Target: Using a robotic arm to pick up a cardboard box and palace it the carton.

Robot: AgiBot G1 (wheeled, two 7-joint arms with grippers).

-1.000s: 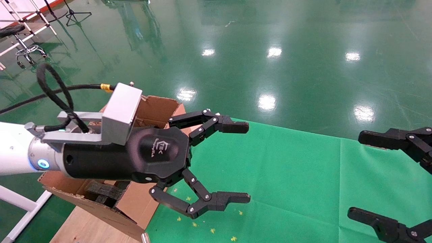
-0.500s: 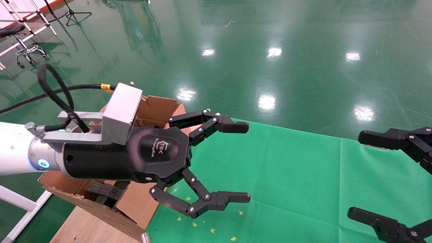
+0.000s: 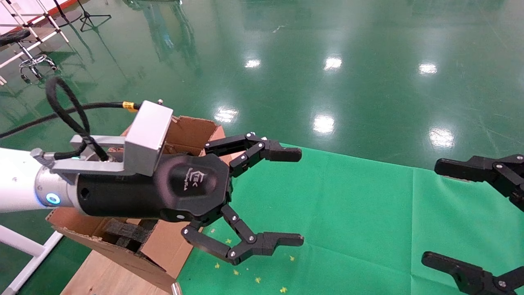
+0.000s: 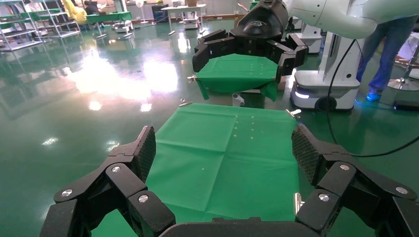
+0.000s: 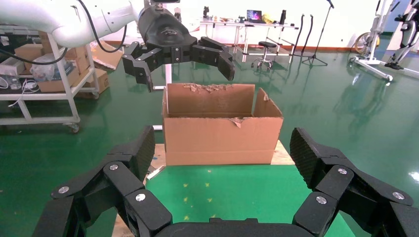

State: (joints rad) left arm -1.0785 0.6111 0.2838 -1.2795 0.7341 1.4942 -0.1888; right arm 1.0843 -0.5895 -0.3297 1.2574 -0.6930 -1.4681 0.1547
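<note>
The carton [image 3: 189, 130] stands on the left end of the table with torn flaps and black foam [image 3: 125, 232] inside; it also shows in the right wrist view [image 5: 222, 133]. My left gripper [image 3: 301, 196], on the white arm with the blue ring, is open and empty. It hovers above the carton's right side and the green cloth [image 3: 348, 213], and shows in the left wrist view [image 4: 226, 153] and the right wrist view [image 5: 188, 78]. My right gripper [image 3: 430, 212] is open and empty at the right edge; it also shows in its own wrist view [image 5: 225, 152]. The small cardboard box is out of view.
The carton sits on a wooden board [image 3: 106, 276] beside the cloth. Small yellow marks [image 3: 245, 272] dot the cloth. Beyond the table is shiny green floor, with a white cart [image 5: 44, 84] and a robot base [image 4: 323, 89] farther off.
</note>
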